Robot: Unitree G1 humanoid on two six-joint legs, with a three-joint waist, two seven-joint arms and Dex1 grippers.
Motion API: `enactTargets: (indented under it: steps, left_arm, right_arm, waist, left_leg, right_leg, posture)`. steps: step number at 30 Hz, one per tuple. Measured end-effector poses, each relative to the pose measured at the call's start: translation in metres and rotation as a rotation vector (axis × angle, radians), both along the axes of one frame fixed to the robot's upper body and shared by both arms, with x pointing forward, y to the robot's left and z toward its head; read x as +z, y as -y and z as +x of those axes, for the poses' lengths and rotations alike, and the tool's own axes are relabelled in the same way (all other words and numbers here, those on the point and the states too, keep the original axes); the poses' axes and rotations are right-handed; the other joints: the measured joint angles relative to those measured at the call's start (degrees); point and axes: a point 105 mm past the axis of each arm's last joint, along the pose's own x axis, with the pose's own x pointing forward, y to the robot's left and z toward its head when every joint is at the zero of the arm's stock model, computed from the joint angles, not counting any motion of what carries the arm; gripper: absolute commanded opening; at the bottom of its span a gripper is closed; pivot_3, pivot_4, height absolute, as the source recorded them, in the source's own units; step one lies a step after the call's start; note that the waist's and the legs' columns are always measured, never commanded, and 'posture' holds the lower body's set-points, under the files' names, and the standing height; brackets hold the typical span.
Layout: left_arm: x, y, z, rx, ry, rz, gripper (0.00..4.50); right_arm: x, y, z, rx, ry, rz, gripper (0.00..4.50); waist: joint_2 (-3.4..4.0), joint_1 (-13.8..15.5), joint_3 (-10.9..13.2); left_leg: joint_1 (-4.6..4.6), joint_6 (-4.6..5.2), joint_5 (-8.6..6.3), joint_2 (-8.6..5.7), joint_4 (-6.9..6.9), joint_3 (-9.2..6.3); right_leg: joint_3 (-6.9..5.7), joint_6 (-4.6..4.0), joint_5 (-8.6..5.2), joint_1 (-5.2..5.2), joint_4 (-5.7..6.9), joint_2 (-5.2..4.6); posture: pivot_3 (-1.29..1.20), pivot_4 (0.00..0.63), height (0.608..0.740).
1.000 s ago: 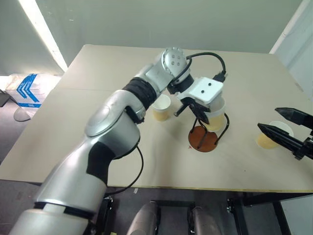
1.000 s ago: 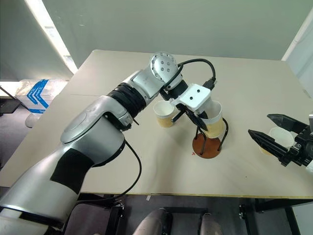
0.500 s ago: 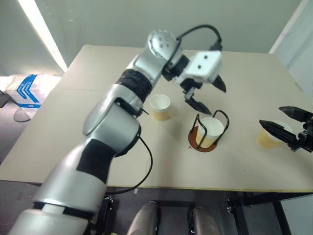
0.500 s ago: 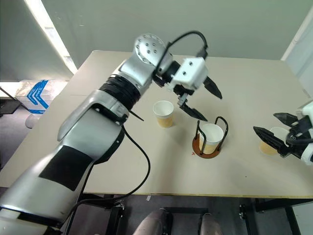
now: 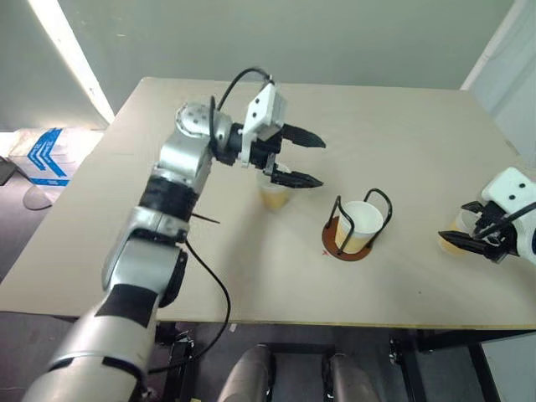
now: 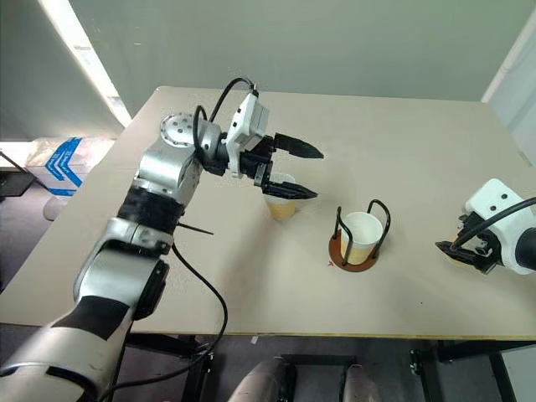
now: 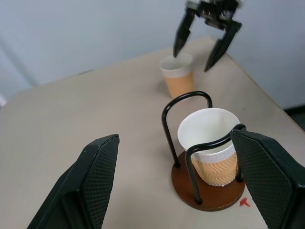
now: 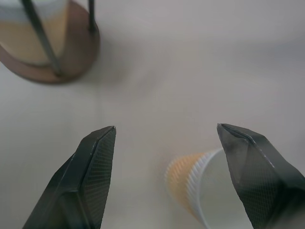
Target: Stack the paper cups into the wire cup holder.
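Left gripper (image 5: 303, 159) hangs empty, fingers spread wide, above the table (image 5: 167, 218) over the cup nearest it. A second ago it was clamped on a paper cup down between the wire loops of the holder; now it has let go, lifted and swung off toward the robot's left. That cup (image 5: 362, 223) stays behind — upright inside the wire cup holder (image 5: 350, 236), resting on the reddish-brown disc, with no sign of tipping.

Meaning for the task: first cup judged placed, two left to go.

Right gripper (image 6: 459, 249) has dropped and closed in on the cup at the table's right side (image 5: 450, 241) over the same second. Fingers open, set to either side of it in the right wrist view; no contact made out. Likely the next pick.

Count:
- Paper cups — three. One in the holder, one loose under the left gripper (image 6: 283, 198), one loose at the right gripper.
- Wire cup holder — one, two black loops, one disc base.
- Grippers — two, both open, neither holding anything.

The two loose cups stand upright, well apart from each other, with the holder between them.
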Motion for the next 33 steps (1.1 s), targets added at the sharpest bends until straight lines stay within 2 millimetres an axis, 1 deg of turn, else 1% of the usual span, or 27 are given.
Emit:
enactTargets:
  steps: [2, 4, 6, 8, 11, 13, 20, 23, 28, 31, 33]
  left_arm:
    - [0.001, -0.004, -0.002, 0.041, -0.002, -0.024, 4.08]
    - [-0.002, -0.006, -0.004, 0.074, -0.013, -0.033, 4.08]
    - [-0.006, -0.010, -0.003, 0.104, -0.033, -0.033, 4.08]
    - [-0.008, -0.014, -0.002, 0.131, -0.047, -0.035, 4.08]
    - [-0.004, -0.016, -0.001, 0.146, -0.038, -0.047, 4.08]
    - [-0.003, -0.017, -0.002, 0.149, -0.033, -0.051, 4.08]
    - [-0.002, -0.017, -0.002, 0.149, -0.031, -0.052, 4.08]
    - [-0.002, -0.017, -0.002, 0.146, -0.030, -0.051, 4.11]
    - [-0.003, -0.017, -0.002, 0.146, -0.028, -0.049, 4.11]
    - [-0.003, -0.018, -0.002, 0.145, -0.028, -0.047, 4.11]
    - [-0.003, -0.019, -0.002, 0.148, -0.027, -0.044, 4.11]
  right_arm:
    - [-0.004, 0.007, 0.006, 0.000, -0.014, -0.020, 3.60]
    - [-0.008, 0.020, 0.011, -0.022, -0.034, -0.052, 3.60]
    - [-0.014, 0.033, 0.013, -0.042, -0.058, -0.081, 3.60]
    - [-0.015, 0.040, 0.014, -0.050, -0.074, -0.086, 3.60]
    - [-0.014, 0.042, 0.015, -0.042, -0.077, -0.091, 3.60]
    - [-0.016, 0.043, 0.015, -0.036, -0.089, -0.092, 3.60]
    - [-0.024, 0.035, 0.024, 0.004, -0.109, -0.091, 3.60]
    - [-0.029, 0.033, 0.028, 0.020, -0.127, -0.099, 2.98]
    - [-0.038, 0.032, 0.033, 0.039, -0.160, -0.116, 1.16]
    - [-0.039, 0.032, 0.037, 0.041, -0.160, -0.120, 0.02]
    - [-0.038, 0.032, 0.038, 0.048, -0.163, -0.123, 0.02]
  waist:
    - [0.01, -0.1, 0.0]
    - [0.01, -0.1, 0.0]
    - [0.01, -0.2, 0.0]
    - [0.01, -0.2, 0.0]
    - [0.01, -0.3, 0.0]
    - [0.00, -0.3, 0.0]
    - [0.00, -0.9, 0.0]
    - [0.00, -1.0, 0.0]
    - [0.02, -1.1, 0.0]
    - [0.02, -1.1, 0.0]
    - [0.02, -1.1, 0.0]
  left_leg:
    - [0.11, -0.02, 0.03, 0.01, 0.00, 0.03]
    - [0.17, 0.00, 0.07, 0.02, -0.01, 0.01]
    - [0.22, -0.01, 0.12, 0.03, -0.02, 0.01]
    - [0.24, -0.02, 0.13, 0.04, -0.05, 0.01]
    - [0.34, -0.04, 0.14, 0.04, -0.06, 0.00]
    - [0.49, -0.04, 0.14, 0.04, -0.07, -0.01]
    - [0.59, 0.06, 0.17, 0.02, -0.09, -0.11]
    - [0.59, 0.06, 0.17, 0.03, -0.10, -0.13]
    - [0.58, -0.02, 0.18, 0.03, -0.13, -0.15]
    - [0.55, -0.04, 0.16, 0.04, -0.16, -0.15]
    - [0.53, -0.06, 0.14, 0.04, -0.18, -0.15]
  right_leg:
    - [0.04, -0.04, 0.02, 0.05, 0.06, 0.00]
    - [0.03, -0.10, 0.06, 0.13, 0.07, -0.01]
    - [0.03, -0.20, 0.13, 0.15, 0.09, -0.01]
    - [0.02, -0.28, 0.19, 0.14, 0.13, -0.01]
    - [0.02, -0.37, 0.24, 0.20, 0.22, -0.01]
    - [0.02, -0.39, 0.26, 0.36, 0.21, -0.01]
    - [0.05, -0.52, 0.34, 0.46, 0.20, 0.01]
    - [0.03, -0.54, 0.36, 0.46, 0.19, 0.02]
    - [0.01, -0.54, 0.35, 0.45, 0.12, 0.01]
    - [0.00, -0.54, 0.35, 0.45, 0.02, 0.01]
    - [-0.01, -0.55, 0.35, 0.45, -0.02, 0.01]
  posture:
    - [0.00, 0.150, 0.740]
    - [0.00, 0.150, 0.740]
    - [0.00, 0.150, 0.740]
    - [0.00, 0.150, 0.740]
    - [0.00, 0.150, 0.740]
    - [0.00, 0.150, 0.740]
    - [0.00, 0.150, 0.740]
    - [0.00, 0.150, 0.740]
    - [0.00, 0.150, 0.740]
    - [0.00, 0.150, 0.740]
    - [0.00, 0.150, 0.740]
